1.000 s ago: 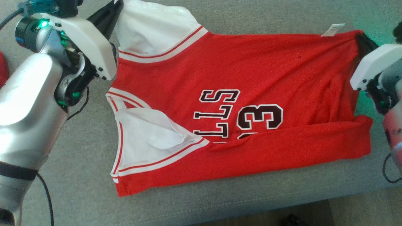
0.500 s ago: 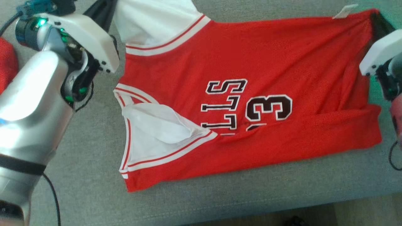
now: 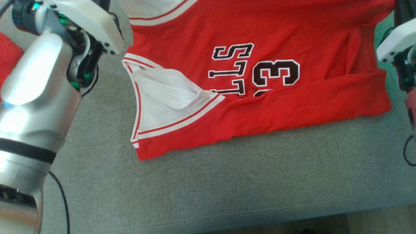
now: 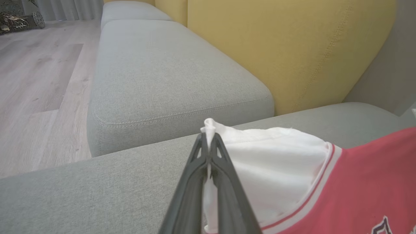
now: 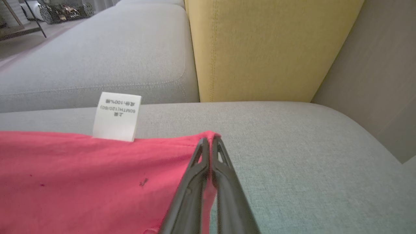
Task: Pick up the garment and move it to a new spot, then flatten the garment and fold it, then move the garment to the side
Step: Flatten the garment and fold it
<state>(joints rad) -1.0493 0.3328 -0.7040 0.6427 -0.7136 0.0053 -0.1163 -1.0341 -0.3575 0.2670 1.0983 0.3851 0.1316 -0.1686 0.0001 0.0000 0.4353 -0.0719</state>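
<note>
The garment (image 3: 292, 29) is a red jersey with white trim, white short sleeves and dark letters and a number. It lies spread on the grey cushion (image 3: 227, 188), its near long edge folded over. In the left wrist view my left gripper (image 4: 208, 136) is shut on a pinch of the white sleeve (image 4: 273, 162) at the shoulder end. In the right wrist view my right gripper (image 5: 209, 141) is shut on the red hem corner (image 5: 97, 175), just right of a white care label (image 5: 117, 116). The head view shows both wrists at the jersey's two far corners.
A yellow backrest (image 4: 292, 52) rises behind the cushion, with another grey seat (image 4: 156, 71) and wooden floor (image 4: 32, 81) beyond. A red cloth (image 3: 8, 61) lies at the left edge by my left arm (image 3: 35, 104). The cushion's front edge (image 3: 227, 221) runs near the bottom.
The grippers have dragged the jersey farther back over the cushion, so it sits higher in the picture. Both grippers stay shut on the far corners, and the jersey's far edge looks drawn tauter.
</note>
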